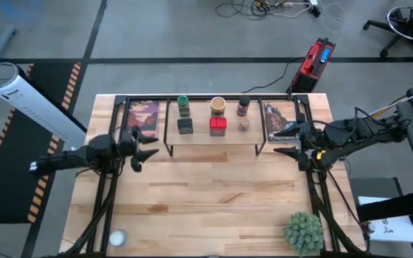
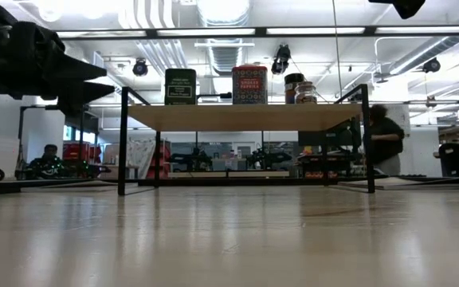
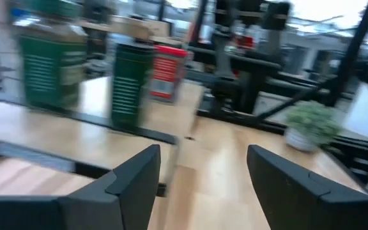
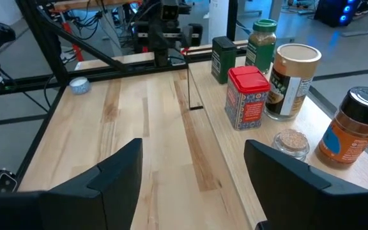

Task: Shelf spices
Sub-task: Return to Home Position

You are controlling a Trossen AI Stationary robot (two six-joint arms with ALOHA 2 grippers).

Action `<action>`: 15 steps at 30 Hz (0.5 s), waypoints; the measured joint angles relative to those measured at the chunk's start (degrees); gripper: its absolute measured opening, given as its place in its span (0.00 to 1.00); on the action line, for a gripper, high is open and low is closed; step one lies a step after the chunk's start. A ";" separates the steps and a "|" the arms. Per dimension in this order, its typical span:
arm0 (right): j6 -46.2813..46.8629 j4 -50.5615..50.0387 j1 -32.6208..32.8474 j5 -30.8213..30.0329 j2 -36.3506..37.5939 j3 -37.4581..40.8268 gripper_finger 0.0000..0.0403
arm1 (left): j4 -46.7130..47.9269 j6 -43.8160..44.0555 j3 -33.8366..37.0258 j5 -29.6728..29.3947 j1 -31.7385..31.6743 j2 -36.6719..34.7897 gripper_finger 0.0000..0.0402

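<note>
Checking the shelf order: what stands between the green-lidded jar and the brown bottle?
The tan round jar, in the far row on the shelf; the high view shows it.

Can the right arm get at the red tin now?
Probably yes: the open right hand hangs off the shelf's right end, and the red tin stands in the front row, unblocked.
</note>
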State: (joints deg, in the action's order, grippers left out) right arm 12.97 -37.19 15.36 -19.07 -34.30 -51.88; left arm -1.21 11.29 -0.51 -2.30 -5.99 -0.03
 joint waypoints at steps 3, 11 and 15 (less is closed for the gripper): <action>-0.01 0.00 0.00 0.00 0.00 0.00 0.61 | -0.14 0.15 0.02 -0.10 -3.38 0.00 0.57; 0.04 0.01 0.01 0.01 0.00 0.02 0.57 | -0.20 -0.20 0.02 -0.16 -4.27 0.02 0.59; 0.04 0.01 0.02 0.02 0.00 0.02 0.56 | -0.21 -0.22 0.01 -0.14 -4.27 0.08 0.59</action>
State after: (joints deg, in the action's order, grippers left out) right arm 13.02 -37.19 15.38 -19.05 -34.30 -51.86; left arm -1.43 11.07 -0.51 -2.44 -10.26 0.04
